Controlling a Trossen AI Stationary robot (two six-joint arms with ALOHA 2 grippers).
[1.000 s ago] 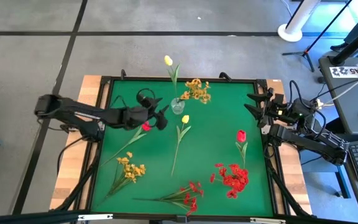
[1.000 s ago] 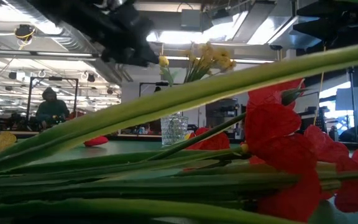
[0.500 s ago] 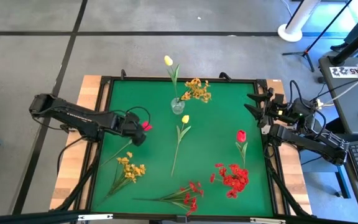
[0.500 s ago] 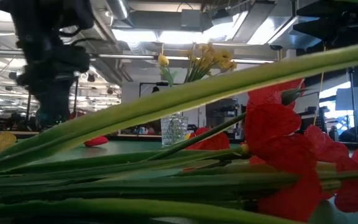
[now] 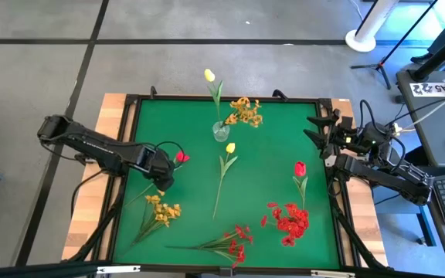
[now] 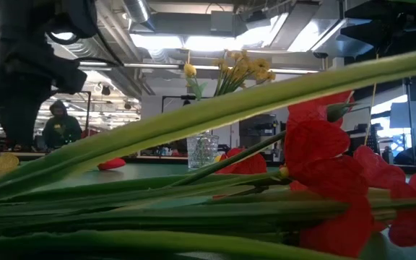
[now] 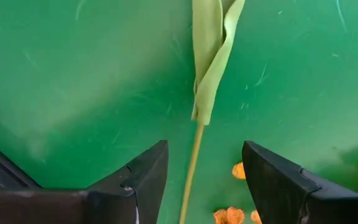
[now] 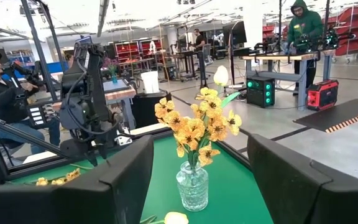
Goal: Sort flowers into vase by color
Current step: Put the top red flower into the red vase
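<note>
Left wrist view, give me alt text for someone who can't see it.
The left gripper hangs open just above the green table mat, its two dark fingers straddling a thin pale-green flower stem with a folded leaf. Small orange-yellow blooms lie beside the stem.

The left pincer (image 7: 201,180) hangs with its dark fingers (image 7: 143,176) spread above the green desk (image 7: 79,93). A thin pale-green stem with a folded leaf (image 7: 211,62) runs between them. Small orange-yellow blooms (image 7: 235,171) lie beside the stem.

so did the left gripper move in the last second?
Yes. The left gripper was beside the vase; it has pulled back toward the mat's left edge and now hangs open over the red tulip's stem.
</note>
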